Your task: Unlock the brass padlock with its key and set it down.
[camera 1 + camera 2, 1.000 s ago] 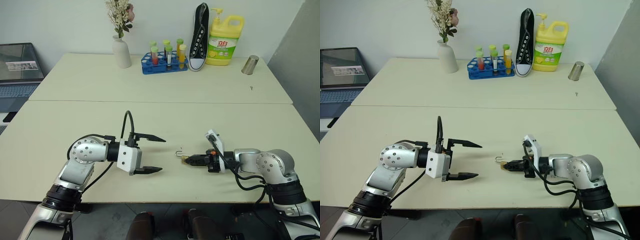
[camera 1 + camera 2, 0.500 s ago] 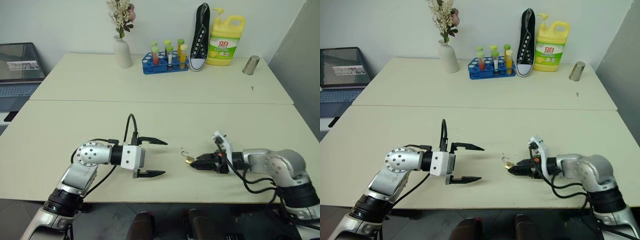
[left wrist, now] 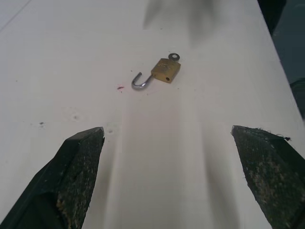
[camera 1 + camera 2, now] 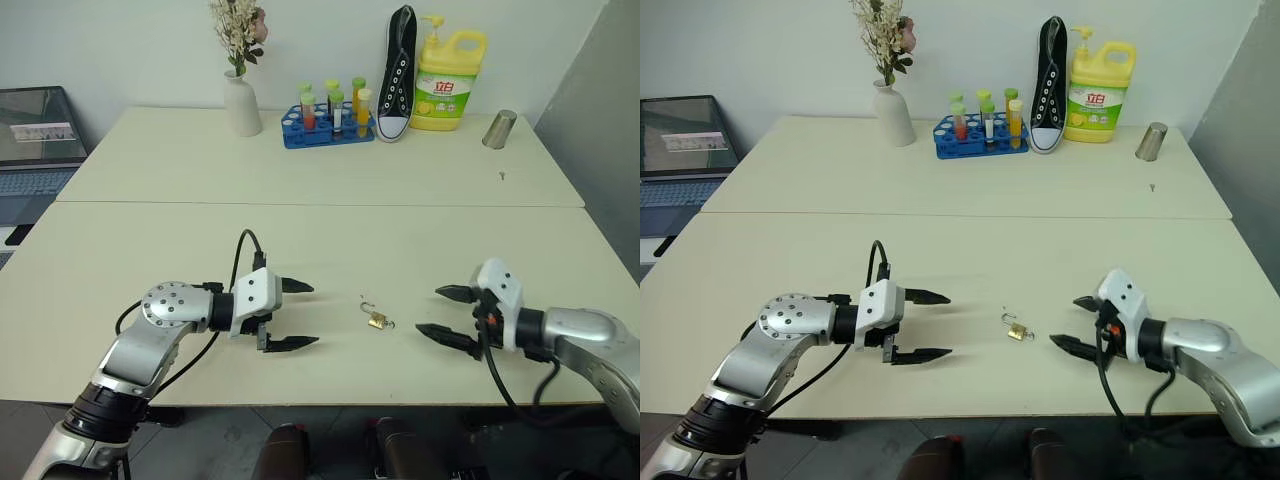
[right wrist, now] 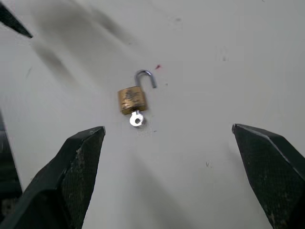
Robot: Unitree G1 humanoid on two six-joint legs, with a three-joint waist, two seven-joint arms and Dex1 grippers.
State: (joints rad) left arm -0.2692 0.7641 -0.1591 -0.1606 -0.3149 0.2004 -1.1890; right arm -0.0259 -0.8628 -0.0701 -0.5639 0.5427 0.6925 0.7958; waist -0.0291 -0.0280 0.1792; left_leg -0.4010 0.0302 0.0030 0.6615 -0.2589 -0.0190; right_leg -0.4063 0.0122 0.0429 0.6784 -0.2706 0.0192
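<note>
Since small gold brass padlock, shackle sprung, silver key inserted, lies on cream table: your left gripper, right gripper gape empty, task looks complete.

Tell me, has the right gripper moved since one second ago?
Yes. The right gripper has drawn back to the right, away from the brass padlock, which now lies free on the table with its shackle open. The gripper is open.

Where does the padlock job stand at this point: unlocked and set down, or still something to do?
Looks essentially finished. Done: the brass padlock lies on the table with its shackle swung open and the key in its body. In hand: nothing; the left claw and right claw are both open, either side of the lock, touching neither. Left: nothing visible.
</note>
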